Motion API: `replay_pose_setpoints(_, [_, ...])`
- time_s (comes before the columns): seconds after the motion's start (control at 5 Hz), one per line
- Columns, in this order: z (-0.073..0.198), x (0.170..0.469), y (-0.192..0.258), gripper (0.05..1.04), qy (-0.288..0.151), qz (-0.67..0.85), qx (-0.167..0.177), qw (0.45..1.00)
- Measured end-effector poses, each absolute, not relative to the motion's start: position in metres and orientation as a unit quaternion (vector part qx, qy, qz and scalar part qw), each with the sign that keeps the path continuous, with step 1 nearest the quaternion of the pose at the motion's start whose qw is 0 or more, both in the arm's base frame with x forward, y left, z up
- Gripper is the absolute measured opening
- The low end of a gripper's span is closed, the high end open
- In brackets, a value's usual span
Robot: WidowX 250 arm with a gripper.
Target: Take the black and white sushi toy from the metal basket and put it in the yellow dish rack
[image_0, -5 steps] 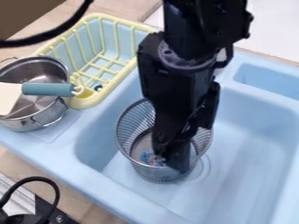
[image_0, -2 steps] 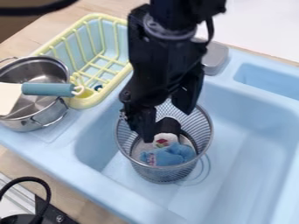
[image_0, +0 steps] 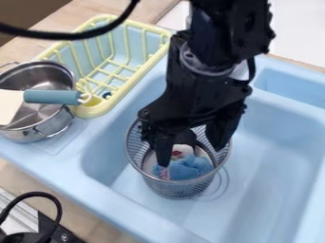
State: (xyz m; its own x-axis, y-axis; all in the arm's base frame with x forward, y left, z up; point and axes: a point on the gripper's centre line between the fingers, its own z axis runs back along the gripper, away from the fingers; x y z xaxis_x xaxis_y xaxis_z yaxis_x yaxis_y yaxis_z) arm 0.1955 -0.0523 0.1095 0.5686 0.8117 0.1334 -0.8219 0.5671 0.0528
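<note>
The black gripper (image_0: 190, 155) hangs down into a round wire-mesh basket (image_0: 142, 172) standing in the light blue sink. Its two fingers are spread apart, the left one inside the basket and the right one near the basket's right side. Between and just below them lie a light blue soft item and, behind it, a black and white sushi toy with a red centre. Whether a finger touches either of them cannot be told. The arm comes down from the top edge and covers the basket's back rim.
Left of the sink basin stand a yellow and blue dish rack (image_0: 95, 111) and a steel pot (image_0: 25, 134). A spatula with a teal handle (image_0: 52, 97) lies across the pot. The sink's raised rim (image_0: 120, 209) surrounds the basin. Black cables run at upper left and lower left.
The gripper, open over the basket's left side before, has shifted right and a little lower over the two things. A second ago it stood narrower, covering most of them.
</note>
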Motion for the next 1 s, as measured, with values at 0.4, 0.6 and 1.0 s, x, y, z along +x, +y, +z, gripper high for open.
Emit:
replay_pose_setpoints(0.4, [0.106, 0.212, -0.030, 0.999, -0.021, 0.410, 0.023, 0.912])
replay_pose_setpoints(0.6, [0.098, 0.217, -0.029, 0.999, -0.024, 0.394, 0.031, 0.918])
replay_pose_setpoints(1.0, [0.089, 0.215, -0.035, 0.999, -0.033, 0.380, 0.043, 0.923])
